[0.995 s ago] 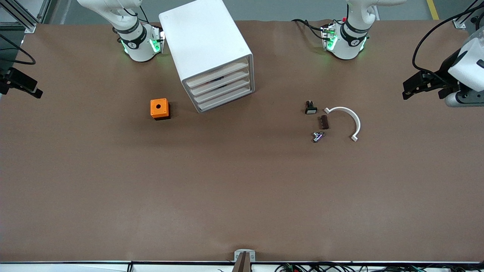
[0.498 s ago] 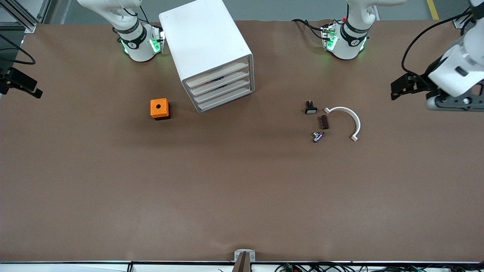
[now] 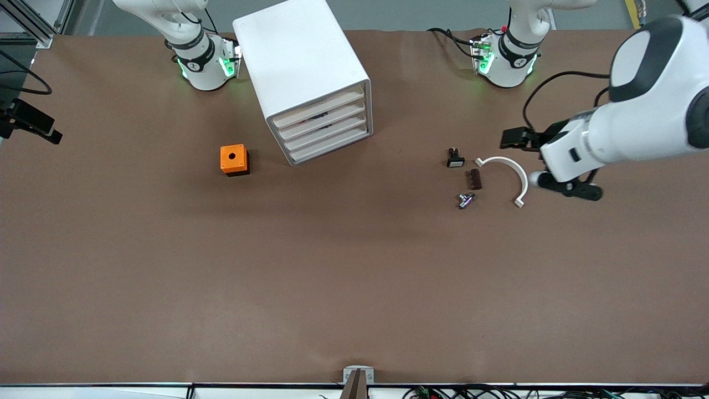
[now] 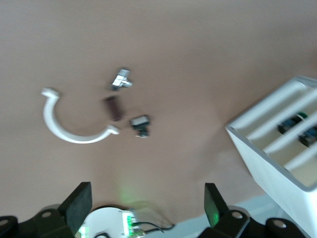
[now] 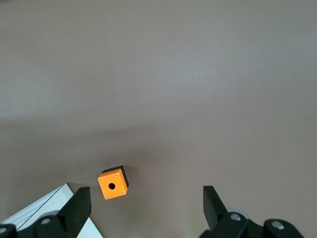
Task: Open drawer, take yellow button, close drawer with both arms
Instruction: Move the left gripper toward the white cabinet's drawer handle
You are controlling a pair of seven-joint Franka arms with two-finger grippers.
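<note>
The white drawer cabinet (image 3: 307, 72) stands between the arm bases, its front open, with slanted shelves. It also shows in the left wrist view (image 4: 282, 148), with small dark and bluish parts in the shelf gaps. The button is hidden. My left gripper (image 3: 514, 138) is open and empty in the air, over the table beside the white arc (image 3: 507, 173); its wide-apart fingers (image 4: 78, 206) show in the left wrist view. My right gripper (image 3: 34, 125) is open and empty, and waits at the right arm's end of the table, high over the orange cube (image 5: 112, 184).
The orange cube with a round hole (image 3: 234, 159) sits beside the cabinet. Near the white arc lie a small black part with a white face (image 3: 455, 158), a brown part (image 3: 474, 179) and a silver part (image 3: 466, 200).
My left arm has swung in from the table's end toward the middle and now hangs by the white arc. The right arm has not moved.
</note>
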